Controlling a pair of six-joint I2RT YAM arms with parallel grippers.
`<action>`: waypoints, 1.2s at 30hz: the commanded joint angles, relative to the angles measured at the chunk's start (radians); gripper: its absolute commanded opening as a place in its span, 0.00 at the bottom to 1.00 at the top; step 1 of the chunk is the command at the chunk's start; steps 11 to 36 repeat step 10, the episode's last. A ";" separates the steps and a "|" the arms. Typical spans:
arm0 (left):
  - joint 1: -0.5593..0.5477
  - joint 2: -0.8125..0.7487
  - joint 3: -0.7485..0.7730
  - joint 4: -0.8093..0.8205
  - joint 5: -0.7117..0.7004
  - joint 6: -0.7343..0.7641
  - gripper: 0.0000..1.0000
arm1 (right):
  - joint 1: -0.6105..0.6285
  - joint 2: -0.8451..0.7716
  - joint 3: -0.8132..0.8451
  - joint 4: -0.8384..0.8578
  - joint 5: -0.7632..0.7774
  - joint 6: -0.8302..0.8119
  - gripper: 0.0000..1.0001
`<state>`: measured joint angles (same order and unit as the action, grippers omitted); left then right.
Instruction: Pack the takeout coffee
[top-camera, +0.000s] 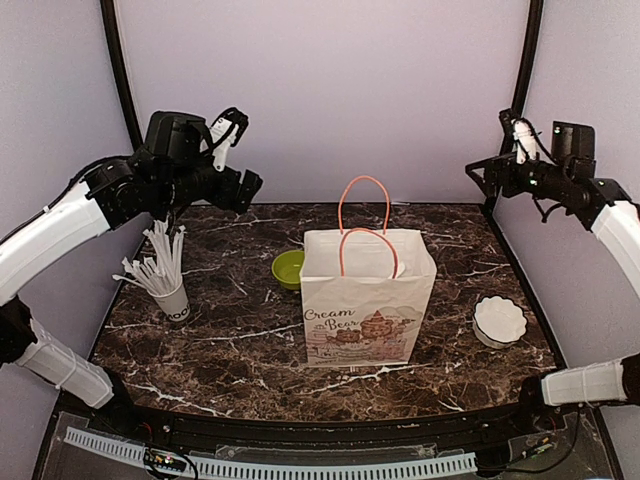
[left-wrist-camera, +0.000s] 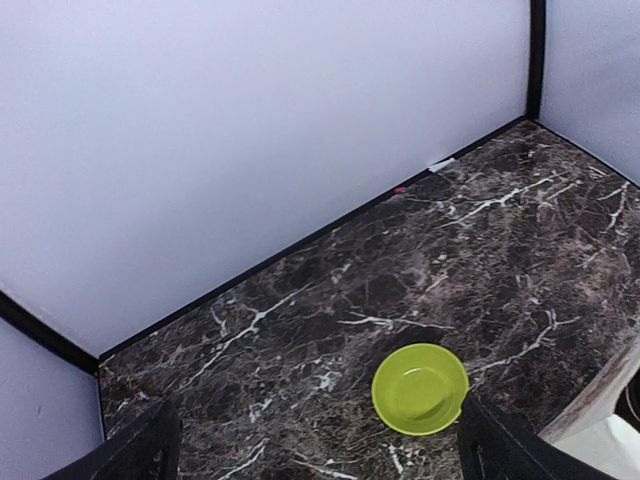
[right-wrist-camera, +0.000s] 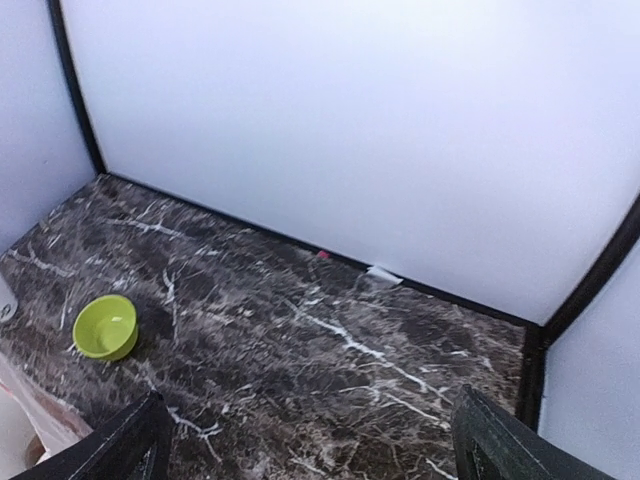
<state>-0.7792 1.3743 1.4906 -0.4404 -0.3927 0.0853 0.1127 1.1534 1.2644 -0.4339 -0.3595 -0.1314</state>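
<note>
left fingers (left-wrist-camera: 130, 452): spread wide, empty | right fingers (right-wrist-camera: 120, 447): spread wide, empty (both high above tabletop (top-camera: 230, 340)) | paper bag (top-camera: 362, 305): upright, just beside lime-green bowl (left-wrist-camera: 420, 388)

A lab test booth: plain walls (top-camera: 320, 90), black frame posts (top-camera: 120, 70), marble-patterned table (top-camera: 240, 335).

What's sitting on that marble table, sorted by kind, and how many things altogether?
paper bag: 1
green bowl: 1
white dish: 1
cup of straws: 1
Total: 4
</note>
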 joint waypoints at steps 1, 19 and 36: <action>0.058 -0.043 -0.038 0.043 -0.114 -0.022 0.99 | -0.004 -0.071 0.041 0.055 0.273 0.142 0.98; 0.083 -0.082 -0.107 0.057 -0.075 -0.062 0.99 | -0.006 -0.120 0.001 0.084 0.324 0.166 0.98; 0.083 -0.082 -0.107 0.057 -0.075 -0.062 0.99 | -0.006 -0.120 0.001 0.084 0.324 0.166 0.98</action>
